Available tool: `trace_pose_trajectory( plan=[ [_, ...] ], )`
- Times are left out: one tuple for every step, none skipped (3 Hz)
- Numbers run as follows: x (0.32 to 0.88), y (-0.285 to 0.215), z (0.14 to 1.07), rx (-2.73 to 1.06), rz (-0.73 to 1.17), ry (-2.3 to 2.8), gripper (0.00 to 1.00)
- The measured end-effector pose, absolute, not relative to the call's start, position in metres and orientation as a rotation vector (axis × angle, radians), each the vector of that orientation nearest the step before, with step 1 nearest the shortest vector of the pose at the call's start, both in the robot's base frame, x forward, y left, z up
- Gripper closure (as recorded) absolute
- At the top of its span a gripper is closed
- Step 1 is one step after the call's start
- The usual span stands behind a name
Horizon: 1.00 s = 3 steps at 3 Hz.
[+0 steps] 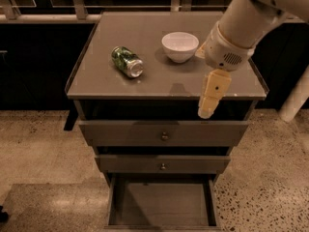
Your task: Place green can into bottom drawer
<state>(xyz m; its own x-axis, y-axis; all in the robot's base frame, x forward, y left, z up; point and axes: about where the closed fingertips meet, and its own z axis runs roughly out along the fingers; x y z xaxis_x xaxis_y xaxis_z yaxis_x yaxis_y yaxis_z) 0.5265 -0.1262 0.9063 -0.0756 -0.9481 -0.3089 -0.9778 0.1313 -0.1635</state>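
In the single camera view, the small drink can with the dark-green and white leafy print and silver ends (127, 62) lies on its side on the left half of the grey-brown cabinet top (145, 83). It is well apart from the round white bowl (179, 46), which stands upright nearer the middle. The lowest drawer, a wide shallow wooden tray with a plank floor and low side walls (161, 202), is pulled out at the foot of the cabinet, and its floor shows nothing lying in it. The two upper grey-brown drawers (164, 129) with their small round brass knobs (164, 136) are pushed in. The cream-coloured gripper (206, 111) hangs from the white arm's wrist (227, 52) over the right front edge of the cabinet top, pointing down. It is to the right of the bowl and well away from the can. It carries nothing, but whether it is spread or pressed together cannot be told from this angle. As for progress, the drawer being open counts as done. What is left is nearly everything else: reaching across to the can, gripping it, lifting it clear of the top, bringing it down to the open tray and letting it go there.
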Motion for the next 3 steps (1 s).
trace_pose_trajectory(
  plan=[
    [0.556,-0.128,0.898,-1.763,0.14,2.009,0.0],
    [0.597,-0.116,0.903,-1.729,0.138,1.93,0.0],
    [0.633,-0.091,0.904,-1.738,0.201,1.869,0.0]
  ],
)
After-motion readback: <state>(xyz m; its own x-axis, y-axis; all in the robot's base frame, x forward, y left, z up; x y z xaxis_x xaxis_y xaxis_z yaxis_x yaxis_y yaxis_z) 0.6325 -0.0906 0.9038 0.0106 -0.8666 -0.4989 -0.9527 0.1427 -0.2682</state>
